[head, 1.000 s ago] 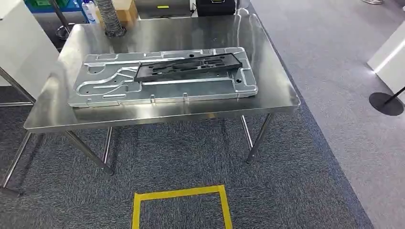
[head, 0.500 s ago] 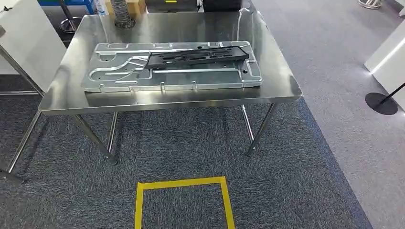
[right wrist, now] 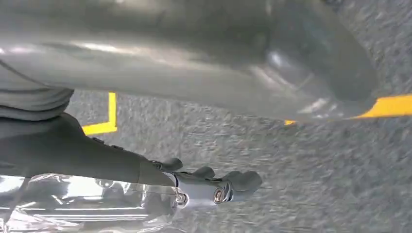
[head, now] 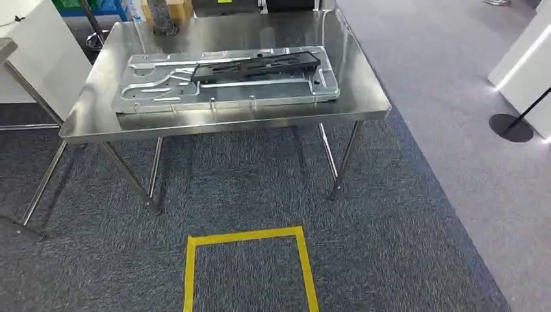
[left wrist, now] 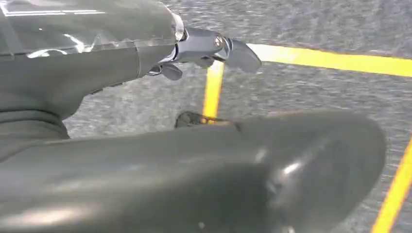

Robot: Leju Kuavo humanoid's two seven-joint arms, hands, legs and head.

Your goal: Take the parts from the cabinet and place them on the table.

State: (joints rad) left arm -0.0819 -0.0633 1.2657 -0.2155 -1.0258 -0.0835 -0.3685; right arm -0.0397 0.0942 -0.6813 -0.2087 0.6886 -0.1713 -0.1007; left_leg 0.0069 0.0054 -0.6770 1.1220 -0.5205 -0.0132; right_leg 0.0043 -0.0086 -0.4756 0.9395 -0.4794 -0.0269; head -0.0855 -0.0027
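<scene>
A wide silver metal plate point(head: 260, 96) lies flat on the steel table point(head: 367, 104) in the head view. A long black part point(head: 260, 65) rests on the plate's far side. My left hand point(left wrist: 121, 63) hangs over grey carpet, its thumb point(left wrist: 218, 170) and fingers point(left wrist: 233, 51) apart with nothing between them. My right hand point(right wrist: 121, 165) hangs the same way over the carpet, fingers point(right wrist: 233, 182) stretched out away from the thumb point(right wrist: 218, 58) and holding nothing.
A yellow tape square point(head: 247, 237) marks the carpet in front of the table. A white panel point(head: 39, 58) stands at the table's left end. At the right are a white block point(head: 526, 65) and a black stand base point(head: 511, 127). A cardboard box point(head: 174, 8) sits behind the table.
The whole head picture has shifted: the table now sits higher and smaller and more carpet shows, so the camera has moved. The plate and black part keep their place on the table.
</scene>
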